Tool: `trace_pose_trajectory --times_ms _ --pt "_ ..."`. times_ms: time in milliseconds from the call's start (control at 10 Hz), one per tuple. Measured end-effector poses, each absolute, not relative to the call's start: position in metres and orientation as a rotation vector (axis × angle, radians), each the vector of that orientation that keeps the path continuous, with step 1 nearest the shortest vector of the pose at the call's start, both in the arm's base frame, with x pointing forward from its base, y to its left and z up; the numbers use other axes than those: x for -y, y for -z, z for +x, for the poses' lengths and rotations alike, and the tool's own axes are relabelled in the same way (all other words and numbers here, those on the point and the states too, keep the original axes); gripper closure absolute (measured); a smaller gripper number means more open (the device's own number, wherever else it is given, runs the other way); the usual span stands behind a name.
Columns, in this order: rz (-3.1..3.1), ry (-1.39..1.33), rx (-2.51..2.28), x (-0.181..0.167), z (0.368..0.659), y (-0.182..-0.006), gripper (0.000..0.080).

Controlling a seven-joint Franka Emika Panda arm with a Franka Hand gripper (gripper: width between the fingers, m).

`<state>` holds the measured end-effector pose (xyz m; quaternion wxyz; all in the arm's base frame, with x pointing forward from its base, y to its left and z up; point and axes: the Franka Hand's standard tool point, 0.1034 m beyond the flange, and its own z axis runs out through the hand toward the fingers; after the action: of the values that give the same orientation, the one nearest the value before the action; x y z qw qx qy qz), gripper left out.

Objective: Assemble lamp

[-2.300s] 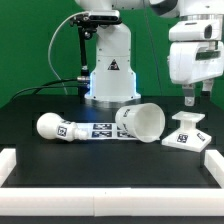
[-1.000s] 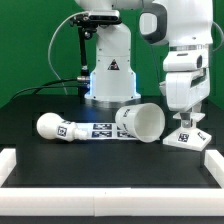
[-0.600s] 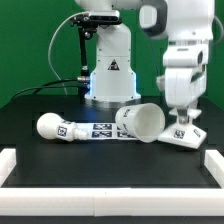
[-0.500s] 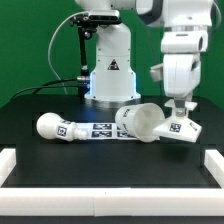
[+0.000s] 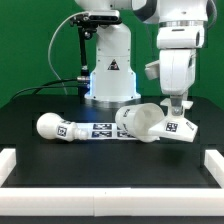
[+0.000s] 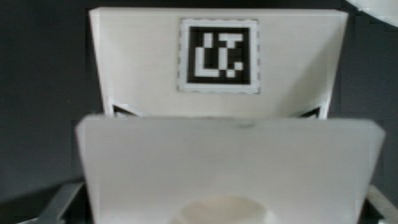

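In the right middle of the frame, the fingers (image 5: 177, 108) held the tilted blocky lamp base (image 5: 176, 128) just beside the toppled shade (image 5: 140, 121), while the bulb (image 5: 52, 127) lay on the bench (image 5: 100, 160) at left.

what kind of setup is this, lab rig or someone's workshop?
Most likely a robotics lab bench, not a workshop: a black table edged with white rails, a marker board lying on it, and white tagged parts such as the lamp base in the gripper.
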<state>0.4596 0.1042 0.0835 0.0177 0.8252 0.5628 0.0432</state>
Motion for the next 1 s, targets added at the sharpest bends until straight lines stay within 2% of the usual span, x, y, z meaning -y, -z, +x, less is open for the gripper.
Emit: trace_pose_trajectory --times_ms 100,300,500,1000 --pt "2.538 -0.129 -1.783 -0.101 0.463 -0.083 0.0269" --pt "2.382 -0.096 -1.998 -0.081 0.519 -0.086 0.0269" --pt "2.306 -0.073 -2.147 -0.071 0.562 -0.077 0.0269" --pt "2.330 -0.068 -2.125 -0.070 0.561 -0.073 0.0269"
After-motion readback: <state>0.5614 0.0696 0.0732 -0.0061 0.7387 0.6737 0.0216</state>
